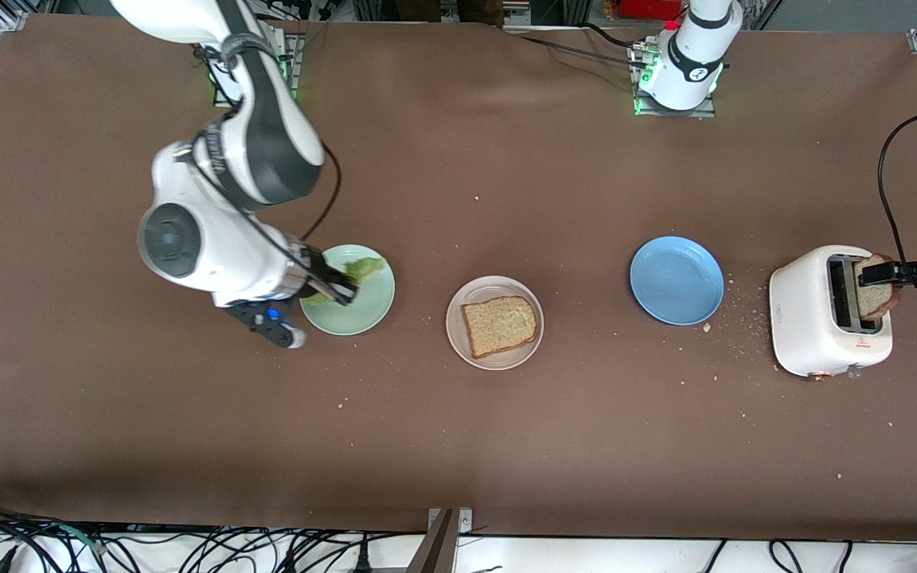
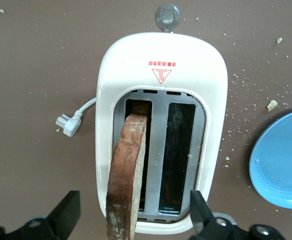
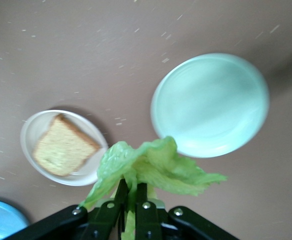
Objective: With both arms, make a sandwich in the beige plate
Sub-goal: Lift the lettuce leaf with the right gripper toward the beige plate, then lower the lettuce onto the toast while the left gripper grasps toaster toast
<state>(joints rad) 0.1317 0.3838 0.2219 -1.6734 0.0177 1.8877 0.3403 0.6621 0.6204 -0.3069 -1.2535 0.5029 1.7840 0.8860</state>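
Note:
The beige plate (image 1: 498,288) (image 3: 28,135) lies mid-table with one slice of brown bread (image 1: 500,325) (image 3: 63,147) on it. My right gripper (image 1: 339,290) (image 3: 132,187) is shut on a ruffled green lettuce leaf (image 1: 363,269) (image 3: 151,165), held in the air over the mint-green plate (image 1: 355,314) (image 3: 211,105). A second bread slice (image 1: 876,296) (image 2: 128,165) stands up out of one slot of the white toaster (image 1: 813,334) (image 2: 161,55). My left gripper (image 1: 880,274) (image 2: 133,215) is open over the toaster, one finger on each side of that slice, neither touching it.
A blue plate (image 1: 677,280) (image 2: 281,165) lies between the beige plate and the toaster. Crumbs are scattered on the brown cloth around the toaster. The toaster's white plug (image 2: 66,124) lies loose beside it. A black cable (image 1: 888,183) hangs at the left arm's end of the table.

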